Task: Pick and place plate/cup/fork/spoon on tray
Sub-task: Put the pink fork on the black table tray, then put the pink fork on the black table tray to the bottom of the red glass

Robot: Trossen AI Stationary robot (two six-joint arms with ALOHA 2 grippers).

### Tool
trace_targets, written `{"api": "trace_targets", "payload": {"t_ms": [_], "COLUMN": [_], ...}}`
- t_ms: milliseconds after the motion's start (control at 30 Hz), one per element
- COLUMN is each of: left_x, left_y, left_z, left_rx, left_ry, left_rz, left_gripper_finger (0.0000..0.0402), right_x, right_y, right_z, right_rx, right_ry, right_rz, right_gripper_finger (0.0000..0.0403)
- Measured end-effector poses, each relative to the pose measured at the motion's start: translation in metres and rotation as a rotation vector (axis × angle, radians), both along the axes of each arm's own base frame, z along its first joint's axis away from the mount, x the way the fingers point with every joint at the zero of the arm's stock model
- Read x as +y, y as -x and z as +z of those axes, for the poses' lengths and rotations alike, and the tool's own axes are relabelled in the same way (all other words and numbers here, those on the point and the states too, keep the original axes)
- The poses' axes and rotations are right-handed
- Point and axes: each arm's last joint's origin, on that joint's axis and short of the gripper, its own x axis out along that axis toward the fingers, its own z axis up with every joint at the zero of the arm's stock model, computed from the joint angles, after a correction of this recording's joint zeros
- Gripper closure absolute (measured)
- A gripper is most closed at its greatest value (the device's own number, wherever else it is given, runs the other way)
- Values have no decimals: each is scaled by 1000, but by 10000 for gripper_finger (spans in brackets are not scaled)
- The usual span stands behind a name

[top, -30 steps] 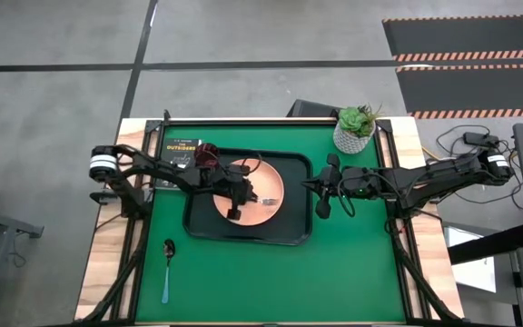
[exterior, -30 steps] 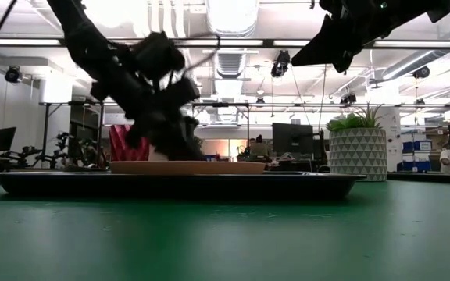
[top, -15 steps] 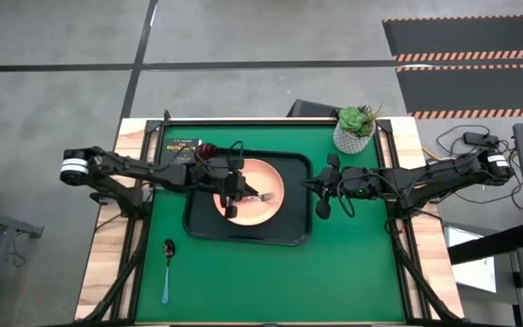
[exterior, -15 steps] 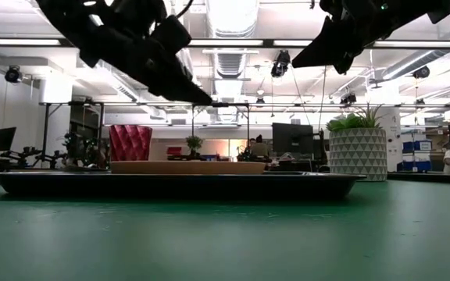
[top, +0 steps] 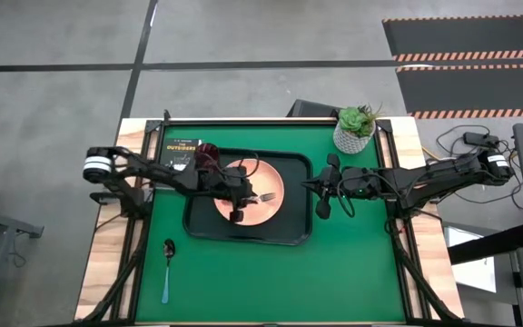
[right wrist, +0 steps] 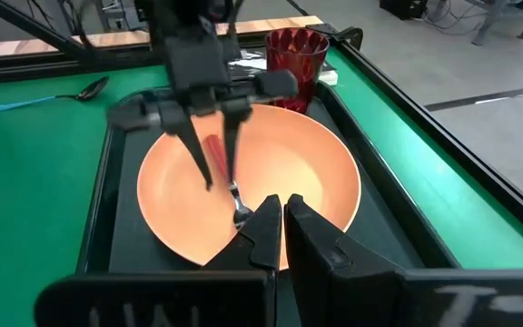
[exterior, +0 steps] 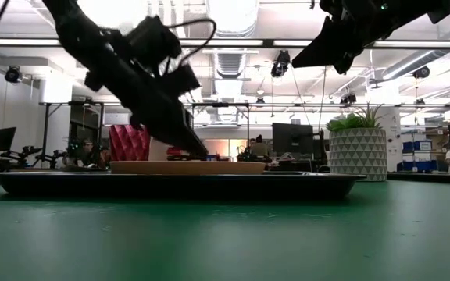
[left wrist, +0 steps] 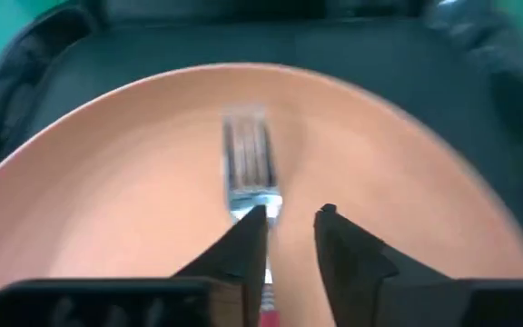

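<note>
The peach-orange plate [top: 248, 193] lies in the black tray [top: 296, 232]. The fork [left wrist: 248, 173] lies flat on the plate, its silver tines toward the tray's right and its pink-red handle [right wrist: 214, 156] under my left gripper. My left gripper [left wrist: 292, 213] is a little open and points down just above the plate, its fingers on either side of the fork's handle. The maroon cup [top: 207, 154] stands in the tray's far left corner. The blue-handled spoon [top: 167, 268] lies on the green table at the near left. My right gripper [right wrist: 284, 222] is shut and empty, above the tray's right edge. My left gripper's fingers [left wrist: 252, 236] come from above over the fork's neck [left wrist: 263, 218]. I cannot tell whether they touch it. The fork lies flat on the plate.
A white pot with a green plant [top: 355, 129] stands at the far right. A small black book [top: 180, 150] lies at the far left, beside the tray. The green table is bare near and right of the tray.
My left gripper has risen well above the plate and then come down again, close over the fork. The fork has stayed on the plate.
</note>
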Motion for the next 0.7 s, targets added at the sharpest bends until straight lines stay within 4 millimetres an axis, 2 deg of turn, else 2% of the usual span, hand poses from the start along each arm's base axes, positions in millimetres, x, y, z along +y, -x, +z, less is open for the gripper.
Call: {"api": "trace_targets", "payload": {"t_ms": [167,433,567,700], "left_x": [5,6,6,7], "left_y": [-8,-11,-12,-12], "left_z": [-16,-35,-40,-41], "left_rx": [-9,38,49,57], "left_ry": [-31,-38,-31,-33], "left_rz": [34,25,24,27], "left_gripper_finger": [282,275,303,369], "right_x": [0,0,0,0], "right_y": [0,0,0,0], "right_z": [0,0,0,0], "right_rx": [0,1,1,1], "right_ry": [0,1,1,1], "right_rz": [0,1,0,1], "right_gripper_finger": [394,394,394,394]}}
